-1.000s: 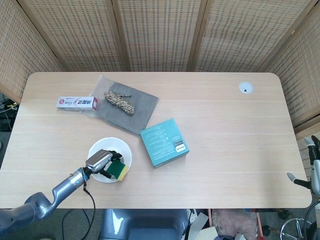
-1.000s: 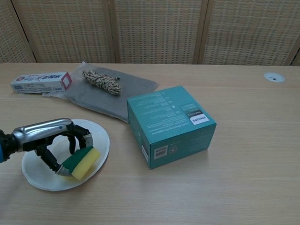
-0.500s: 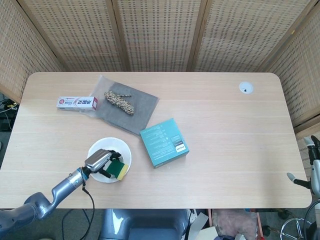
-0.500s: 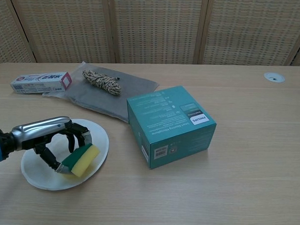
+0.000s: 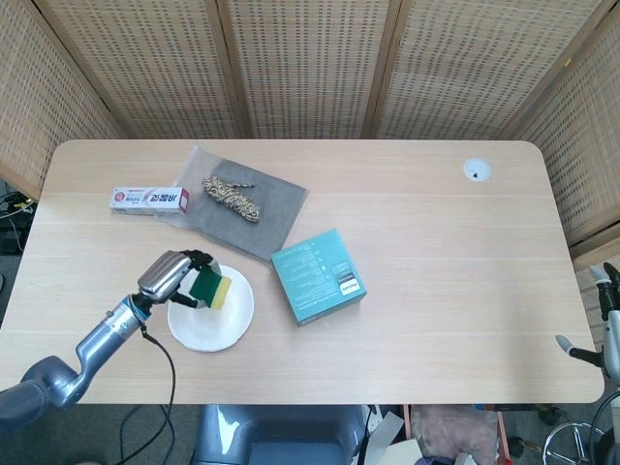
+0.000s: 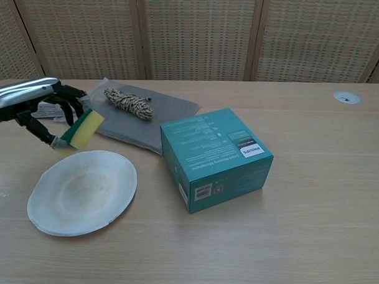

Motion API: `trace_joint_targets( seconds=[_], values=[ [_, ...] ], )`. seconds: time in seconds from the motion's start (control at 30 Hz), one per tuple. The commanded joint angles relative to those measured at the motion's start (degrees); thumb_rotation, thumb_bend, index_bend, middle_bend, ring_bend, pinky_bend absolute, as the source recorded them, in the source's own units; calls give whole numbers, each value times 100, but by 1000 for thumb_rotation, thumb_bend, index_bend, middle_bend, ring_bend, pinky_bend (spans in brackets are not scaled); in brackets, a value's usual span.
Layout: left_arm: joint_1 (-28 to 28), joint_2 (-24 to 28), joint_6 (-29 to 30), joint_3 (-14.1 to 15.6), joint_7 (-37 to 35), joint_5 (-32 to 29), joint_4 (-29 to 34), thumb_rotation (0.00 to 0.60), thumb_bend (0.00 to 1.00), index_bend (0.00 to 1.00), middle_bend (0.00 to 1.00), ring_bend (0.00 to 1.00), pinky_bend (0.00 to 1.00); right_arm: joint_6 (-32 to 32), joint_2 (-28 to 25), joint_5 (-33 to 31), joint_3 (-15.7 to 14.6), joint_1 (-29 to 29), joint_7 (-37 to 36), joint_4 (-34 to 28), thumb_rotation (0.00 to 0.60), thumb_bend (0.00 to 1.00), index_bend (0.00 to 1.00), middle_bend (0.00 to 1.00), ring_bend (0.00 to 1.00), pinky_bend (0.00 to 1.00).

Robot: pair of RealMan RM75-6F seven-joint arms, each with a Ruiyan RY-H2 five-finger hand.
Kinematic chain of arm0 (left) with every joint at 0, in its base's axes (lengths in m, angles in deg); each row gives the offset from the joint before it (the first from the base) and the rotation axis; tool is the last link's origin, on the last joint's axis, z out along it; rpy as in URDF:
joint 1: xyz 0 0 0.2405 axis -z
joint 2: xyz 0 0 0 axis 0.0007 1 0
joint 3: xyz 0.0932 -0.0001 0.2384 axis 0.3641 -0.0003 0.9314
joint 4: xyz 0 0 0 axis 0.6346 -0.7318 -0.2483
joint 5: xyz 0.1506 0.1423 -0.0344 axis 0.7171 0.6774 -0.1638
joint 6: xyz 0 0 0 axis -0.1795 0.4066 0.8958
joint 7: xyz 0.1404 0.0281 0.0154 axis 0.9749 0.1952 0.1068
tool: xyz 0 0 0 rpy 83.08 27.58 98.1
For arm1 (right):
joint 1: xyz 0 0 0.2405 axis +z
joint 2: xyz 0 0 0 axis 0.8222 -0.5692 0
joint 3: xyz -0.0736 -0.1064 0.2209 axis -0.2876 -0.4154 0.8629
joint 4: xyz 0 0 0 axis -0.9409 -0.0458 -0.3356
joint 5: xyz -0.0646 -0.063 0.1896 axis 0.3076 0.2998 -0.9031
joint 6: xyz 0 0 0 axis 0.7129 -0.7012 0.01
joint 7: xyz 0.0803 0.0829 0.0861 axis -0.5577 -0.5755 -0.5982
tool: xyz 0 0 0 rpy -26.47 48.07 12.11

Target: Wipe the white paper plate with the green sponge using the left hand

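Observation:
The white paper plate lies on the table near its front left, bare of anything. My left hand holds the green and yellow sponge in the air, above the plate's far left rim and clear of it. The sponge's yellow side faces right in the chest view. My right hand does not show in the chest view; only a part of it shows at the far right edge of the head view.
A teal box stands right of the plate. Behind the plate lies a grey cloth with a bundle of rope. A toothpaste box lies at the back left. A white grommet sits far right.
My left hand has lifted the sponge off the plate and carried it up and toward the far left. The plate now lies uncovered.

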Motion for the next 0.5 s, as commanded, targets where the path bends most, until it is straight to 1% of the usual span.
trace_joint_targets(
  seconds=[0.03,0.1,0.13,0.23,0.37,0.5],
  values=[
    [116,513,-791,-123,833,-461,126,600,297,595,474,380,356,1,-5,14,-6,0,-5,-11,600,0,38,0,0,0],
    [117,671,-1188,-150,1316,-723,78,600,297,595,473,379,321,-9,-9,32,-12,-3,-2,-22,600,0,38,0,0,0],
    [98,710,-1390,-154,1653,-871,-43,600,296,595,473,379,312,-13,-10,44,-16,-5,-4,-28,600,0,38,0,0,0],
    [49,692,-1705,-182,2186,-1136,-241,600,296,595,472,380,288,-16,-16,63,-24,-7,-9,-40,600,0,38,0,0,0],
    [-26,474,-2030,-204,2755,-1402,-682,600,297,595,469,380,270,-14,-30,83,-30,-7,-27,-56,600,0,38,0,0,0],
    [-54,249,-2219,-246,3254,-1565,-988,600,297,595,434,367,245,-11,-38,99,-33,-2,-27,-76,600,0,39,0,0,0]
  ],
)
